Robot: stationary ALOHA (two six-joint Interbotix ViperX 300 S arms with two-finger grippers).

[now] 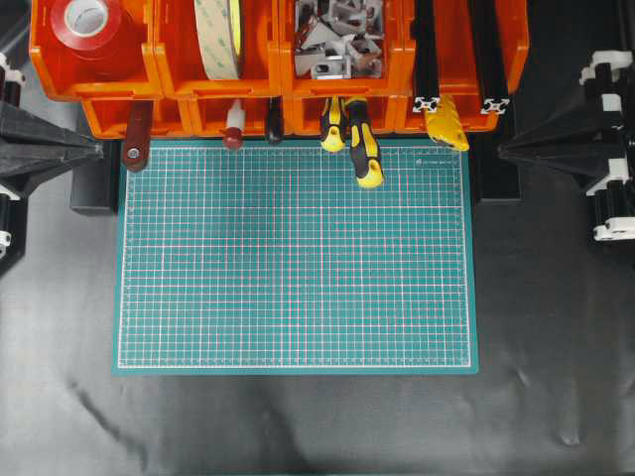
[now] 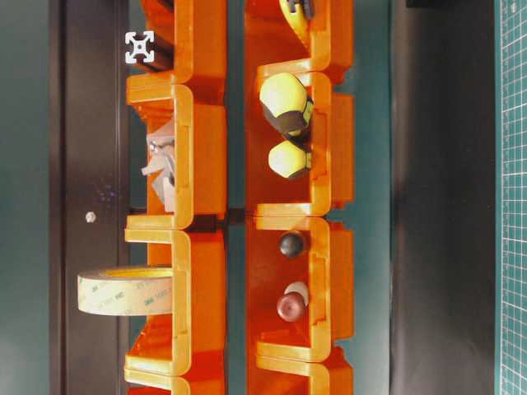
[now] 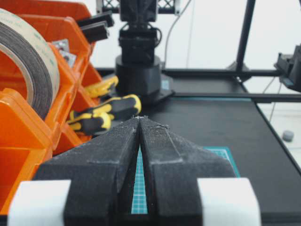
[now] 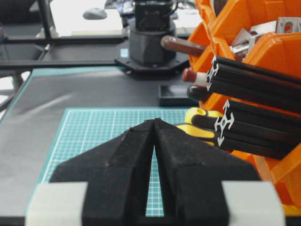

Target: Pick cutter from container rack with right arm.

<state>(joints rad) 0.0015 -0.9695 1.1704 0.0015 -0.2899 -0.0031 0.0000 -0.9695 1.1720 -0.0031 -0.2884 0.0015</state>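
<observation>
Both arms sit parked at the table's sides. The right gripper (image 4: 154, 121) is pinched shut on nothing, and the left gripper (image 3: 139, 117) is shut and empty too. The cutter (image 1: 446, 122) pokes out of the container rack (image 1: 179, 84), lower tier, far right bin, over the green mat (image 1: 295, 260).

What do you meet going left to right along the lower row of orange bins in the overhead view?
Dark red-brown handle → small red-tipped handle → black handle → two yellow-and-black screwdrivers → yellow cutter, all poking out of the container rack toward the green cutting mat.
</observation>
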